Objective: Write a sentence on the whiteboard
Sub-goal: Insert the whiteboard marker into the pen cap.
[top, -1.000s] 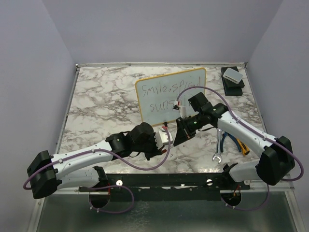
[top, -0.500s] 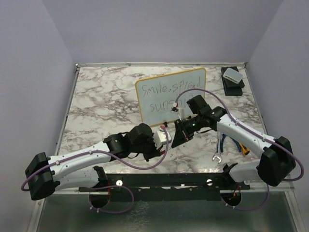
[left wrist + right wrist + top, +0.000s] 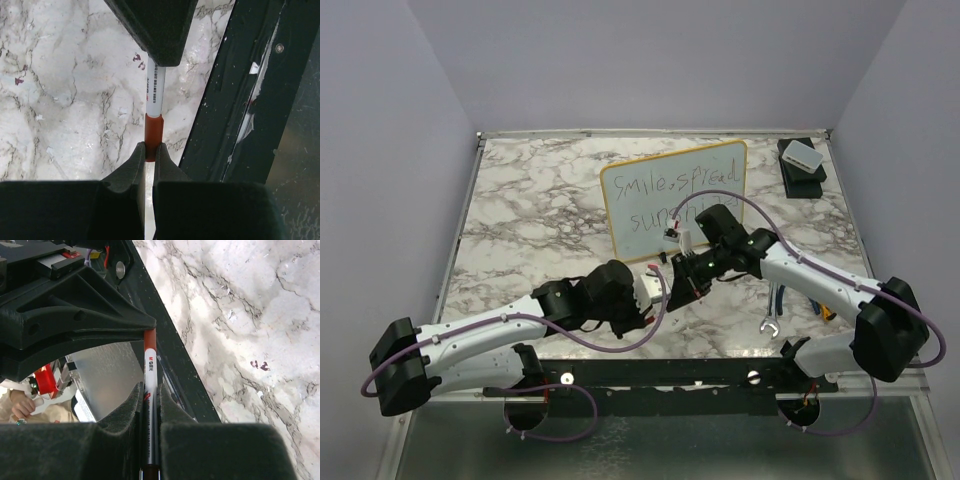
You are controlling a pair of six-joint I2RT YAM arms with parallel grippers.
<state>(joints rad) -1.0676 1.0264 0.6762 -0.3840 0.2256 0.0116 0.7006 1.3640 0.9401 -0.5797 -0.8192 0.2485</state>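
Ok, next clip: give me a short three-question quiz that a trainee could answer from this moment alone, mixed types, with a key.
1. True or false: the marker lies loose on the table, clear of both grippers.
2. Which part of the marker does the left gripper clamp? A) the red end B) the middle of the white barrel C) nothing, its jaws are open
3. Short answer: what stands beyond the grippers with handwriting on its face?

Key
1. False: the left gripper and the right gripper both clamp it, off the table.
2. A
3. The whiteboard
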